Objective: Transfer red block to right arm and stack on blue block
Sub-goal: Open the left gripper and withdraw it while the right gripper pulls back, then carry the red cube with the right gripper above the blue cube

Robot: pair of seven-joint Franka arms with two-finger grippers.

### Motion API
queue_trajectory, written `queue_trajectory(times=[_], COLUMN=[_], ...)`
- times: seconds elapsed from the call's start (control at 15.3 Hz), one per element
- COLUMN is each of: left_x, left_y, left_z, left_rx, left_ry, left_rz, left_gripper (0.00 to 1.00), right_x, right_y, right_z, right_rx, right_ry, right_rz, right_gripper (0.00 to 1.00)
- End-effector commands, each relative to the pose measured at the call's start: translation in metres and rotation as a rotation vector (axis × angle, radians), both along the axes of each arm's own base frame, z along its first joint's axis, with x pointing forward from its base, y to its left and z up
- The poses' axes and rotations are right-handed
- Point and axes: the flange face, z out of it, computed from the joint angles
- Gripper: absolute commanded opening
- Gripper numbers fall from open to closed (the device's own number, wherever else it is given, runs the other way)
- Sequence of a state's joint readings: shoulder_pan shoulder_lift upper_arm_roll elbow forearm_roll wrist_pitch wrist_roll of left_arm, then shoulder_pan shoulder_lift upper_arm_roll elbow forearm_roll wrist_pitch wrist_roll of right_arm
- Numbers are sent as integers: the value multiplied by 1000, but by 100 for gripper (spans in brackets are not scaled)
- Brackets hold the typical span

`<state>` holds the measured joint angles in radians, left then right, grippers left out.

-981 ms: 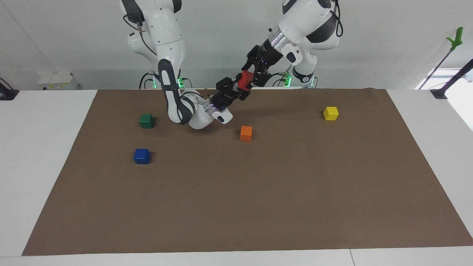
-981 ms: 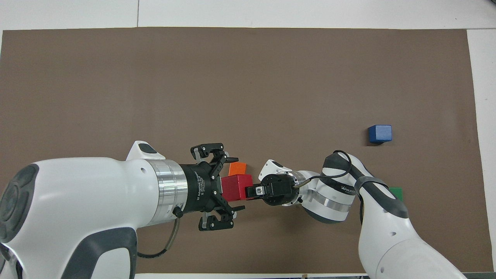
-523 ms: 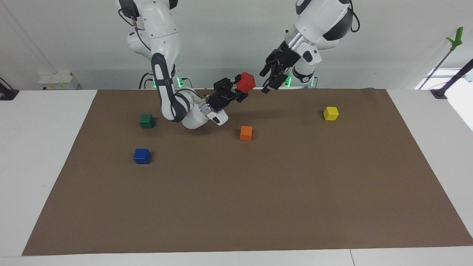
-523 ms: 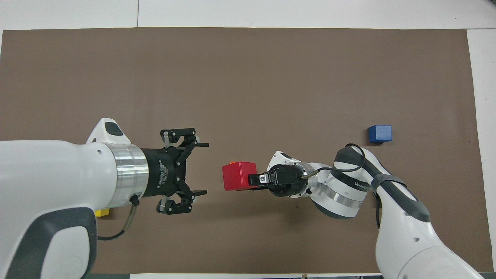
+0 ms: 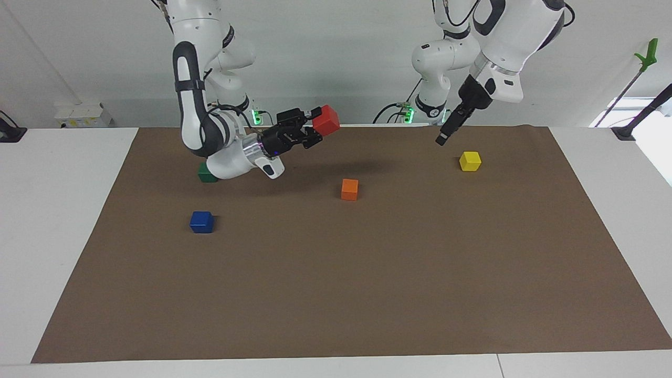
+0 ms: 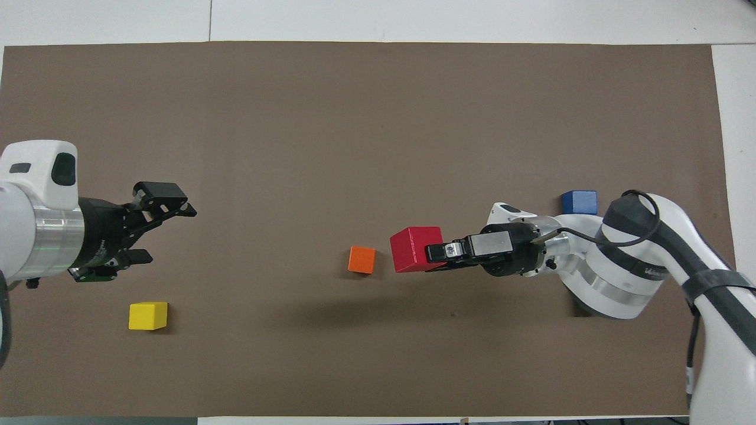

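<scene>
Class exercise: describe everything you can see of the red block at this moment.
The small glossy red cube has plain flat faces and sharp edges and looks like painted wood or plastic. It is tilted and held in the air over the brown mat, clamped by the right arm's black two-finger gripper. Nothing else touches it.

Both arms are glossy white Frankas with dark grey joint panels and brushed silver wrist rings. The right arm has a thin black cable looped on it plus a tiny violet wrist light. The grippers are black, and there's small white lettering on the left gripper collar.
</scene>
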<state>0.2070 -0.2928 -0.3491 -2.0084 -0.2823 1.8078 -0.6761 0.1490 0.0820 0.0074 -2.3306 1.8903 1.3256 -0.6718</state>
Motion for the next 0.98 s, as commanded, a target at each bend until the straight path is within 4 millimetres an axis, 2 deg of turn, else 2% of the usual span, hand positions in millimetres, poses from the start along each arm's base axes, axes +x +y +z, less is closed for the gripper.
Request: queue_trajectory(times=[0.0, 0.13, 0.33, 0.39, 0.65, 0.79, 0.92], left_x=[19, 46, 61, 67, 56, 54, 55], left_y=[28, 31, 44, 47, 47, 59, 61], left_z=[-3, 2, 22, 22, 5, 9, 10], left_rx=[138, 191, 198, 212, 220, 222, 223], left_ry=[9, 73, 44, 58, 93, 94, 87], left_rz=[-285, -379, -535, -555, -557, -531, -522], left_gripper=[100, 100, 100, 100, 100, 100, 100], right_x=[0, 3, 10, 9, 17, 22, 29], right_y=[-30, -48, -88, -96, -120, -129, -144], right_z=[49, 67, 80, 86, 108, 122, 131], right_rx=[-175, -275, -487, -542, -849, -1005, -1172], right_ry=[-3, -24, -88, -109, -168, -192, -239], right_rz=[16, 47, 100, 114, 169, 201, 198], right_gripper=[0, 0, 0, 0, 0, 0, 0])
